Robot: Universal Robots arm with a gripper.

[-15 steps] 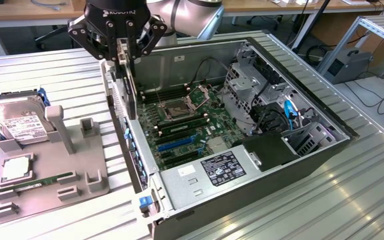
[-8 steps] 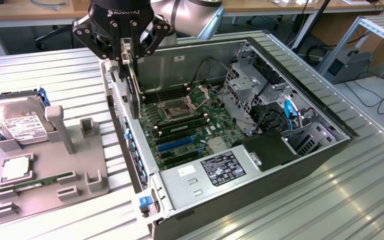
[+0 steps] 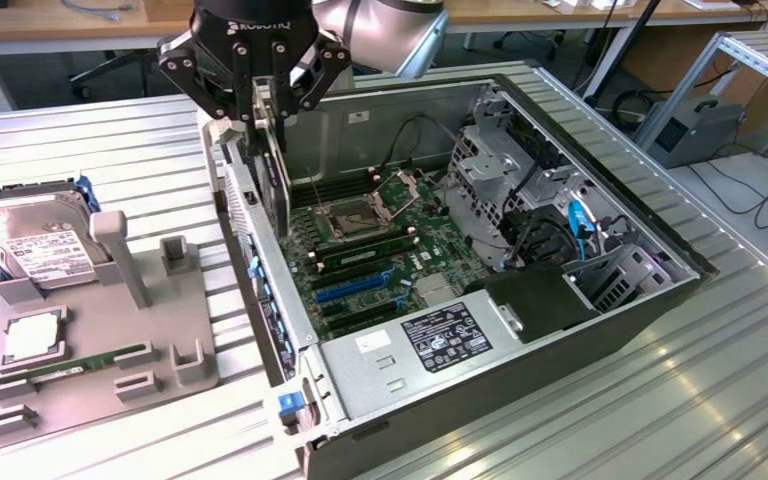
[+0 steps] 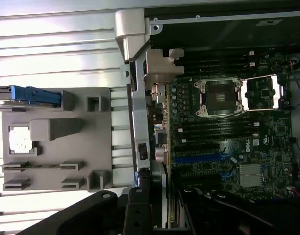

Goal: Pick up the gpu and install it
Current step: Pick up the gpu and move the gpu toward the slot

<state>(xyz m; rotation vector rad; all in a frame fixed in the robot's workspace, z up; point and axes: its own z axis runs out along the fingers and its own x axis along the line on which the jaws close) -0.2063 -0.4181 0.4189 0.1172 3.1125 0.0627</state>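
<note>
Above the open computer case (image 3: 357,125), gripper (image 3: 267,98) clamps the gpu (image 3: 276,170) edge-down over the motherboard (image 3: 404,215). Best lowered plumb, bracket hugging rear panel (image 3: 253,270), edge matched to blue slot (image 3: 352,287).

The gpu (image 3: 275,180), a thin dark card, hung upright and edge-on from the gripper (image 3: 268,105), its lower end close over the motherboard (image 3: 384,262) inside the open case (image 3: 584,345).

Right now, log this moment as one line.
pincer: shut on graphics card | card: upright, hanging into open computer case above circuit board | hard drive: on tray outside case
</note>
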